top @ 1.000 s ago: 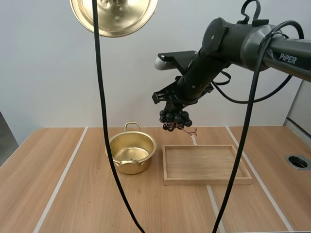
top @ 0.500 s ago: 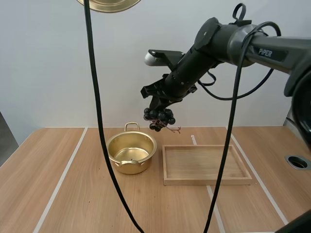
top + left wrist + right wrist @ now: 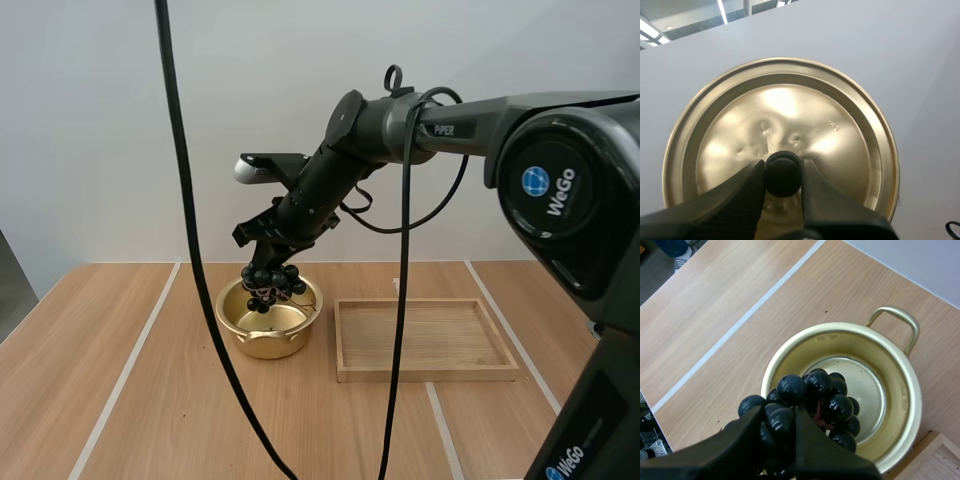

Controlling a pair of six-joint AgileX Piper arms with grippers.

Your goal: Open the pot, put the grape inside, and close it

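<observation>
Near the table's (image 3: 100,400) far edge, the right gripper (image 3: 264,266) pinches the dark grape bunch (image 3: 270,288) over the open round brass pot (image 3: 268,340). An off-centre release could catch the rim. The left gripper (image 3: 782,172) clamps the black knob (image 3: 782,174) of the round brass lid (image 3: 840,135).

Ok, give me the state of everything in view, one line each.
Pot: open, upright, nothing resting on its bottom yet.
Lid: off the pot, held in the air.
Grapes: gripped, hanging over the pot's mouth.
Tray: empty, beside the pot.
Left fingers: shut on the lid.
Right fingers: shut on the grapes.
</observation>
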